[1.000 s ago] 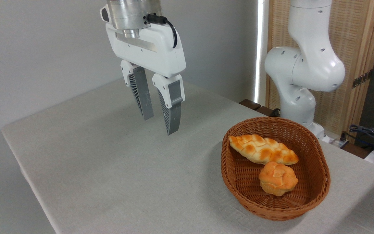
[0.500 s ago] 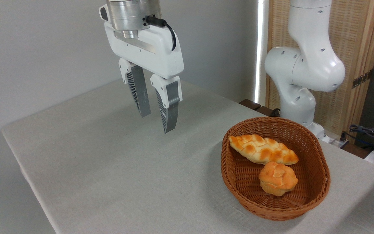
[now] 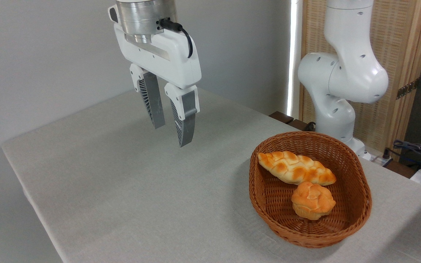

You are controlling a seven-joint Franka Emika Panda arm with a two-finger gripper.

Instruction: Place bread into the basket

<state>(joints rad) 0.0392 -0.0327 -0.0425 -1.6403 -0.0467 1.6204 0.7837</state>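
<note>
While my pincer [image 3: 170,135] hangs empty, fingers fully parted, the small golden knotted bun [image 3: 313,205] sits lower right in the brown wicker basket [image 3: 360,175]; I judge it light, squashy, best held across its middle.

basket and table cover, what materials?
Basket: looks like brown woven wicker, matte to faintly glossy; strands and a rolled rim show. Table cover: seemingly light grey cloth, matte, with a fine weave and an edge draping over the side.

Gripper [image 3: 170,135] hangs high over bare counter [image 3: 122,182], nothing under it or toward the left edge. Basket [image 3: 356,175] at right is open from above, its floor crowded by bread [image 3: 313,201] and braided loaf [image 3: 296,167]; arm base [image 3: 336,109] stands just behind.
</note>
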